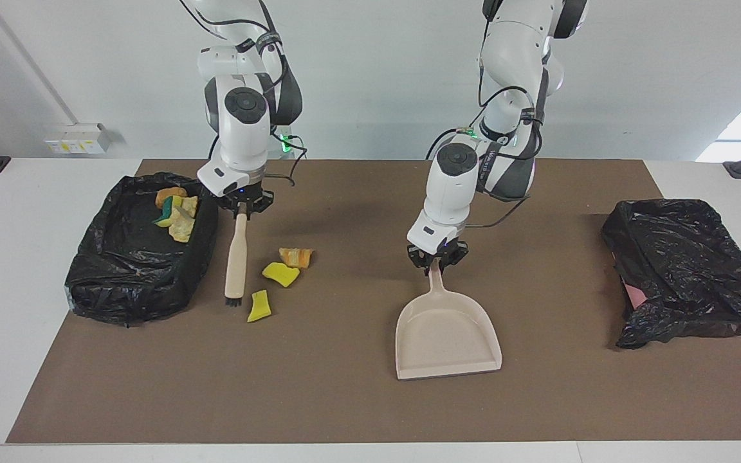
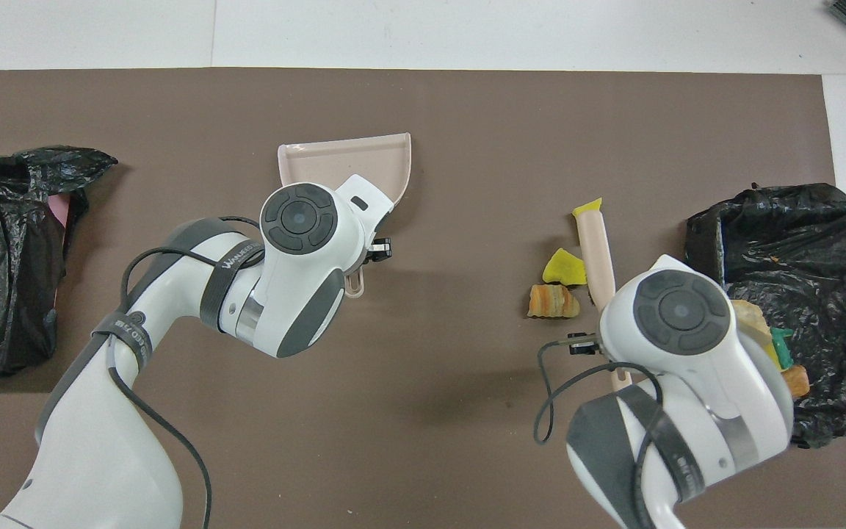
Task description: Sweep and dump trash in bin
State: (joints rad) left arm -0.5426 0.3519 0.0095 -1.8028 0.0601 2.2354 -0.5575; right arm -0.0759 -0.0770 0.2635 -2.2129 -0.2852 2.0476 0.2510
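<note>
trash (image 1: 280,274) — three loose on mat | rest (image 1: 176,211) — in lined bin

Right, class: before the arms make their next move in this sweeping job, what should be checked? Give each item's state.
1. Right pincer shut on brush: ok.
2. Left pincer shut on dustpan handle: ok.
3. Brush between bin and loose trash: ok.
4. Dustpan mouth faces trash: not ok, it opens away from the robots.
5. Mat free of trash: not ok, three pieces lie loose.
</note>
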